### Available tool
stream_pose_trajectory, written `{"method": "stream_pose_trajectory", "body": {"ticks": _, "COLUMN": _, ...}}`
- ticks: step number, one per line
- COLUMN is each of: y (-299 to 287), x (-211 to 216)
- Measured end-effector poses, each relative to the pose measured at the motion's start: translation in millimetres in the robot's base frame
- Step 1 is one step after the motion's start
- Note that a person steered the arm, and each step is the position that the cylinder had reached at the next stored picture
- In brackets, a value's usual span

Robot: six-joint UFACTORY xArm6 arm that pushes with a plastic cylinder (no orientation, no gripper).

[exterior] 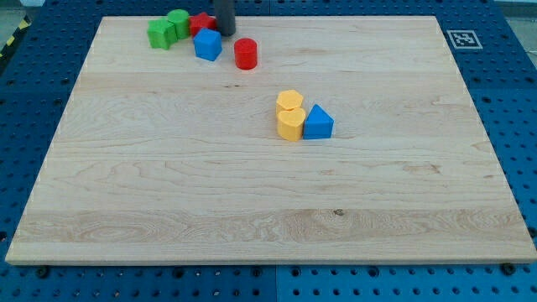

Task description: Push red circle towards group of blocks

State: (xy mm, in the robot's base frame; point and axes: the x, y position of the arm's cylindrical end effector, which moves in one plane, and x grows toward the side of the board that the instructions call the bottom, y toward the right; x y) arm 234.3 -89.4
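Note:
The red circle (pixel 245 53), a short cylinder, stands near the view's top, left of centre. Just to its left is a blue block (pixel 208 44), then a red star-like block (pixel 201 23) partly hidden behind it, and two green blocks (pixel 161 33) (pixel 179 21) further left. My rod comes down from the top edge, and my tip (pixel 227 31) sits between the red star block and the red circle, just above and left of the red circle. It is close to the blue block; I cannot tell if it touches.
Near the board's middle two yellow blocks (pixel 289 101) (pixel 290 124) and a blue triangle-like block (pixel 318 122) sit together. A fiducial tag (pixel 461 39) marks the wooden board's (pixel 252 210) top right corner. Blue pegboard surrounds the board.

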Motion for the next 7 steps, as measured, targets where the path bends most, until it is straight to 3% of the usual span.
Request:
{"method": "stream_pose_trajectory", "body": {"ticks": 1, "y": 18, "x": 46}}
{"method": "stream_pose_trajectory", "body": {"ticks": 2, "y": 77, "x": 91}}
{"method": "stream_pose_trajectory", "body": {"ticks": 3, "y": 107, "x": 98}}
{"method": "stream_pose_trajectory", "body": {"ticks": 4, "y": 95, "x": 75}}
{"method": "stream_pose_trajectory", "body": {"ticks": 5, "y": 119, "x": 63}}
{"method": "stream_pose_trajectory", "body": {"ticks": 6, "y": 173, "x": 66}}
{"method": "stream_pose_trajectory", "body": {"ticks": 7, "y": 179, "x": 96}}
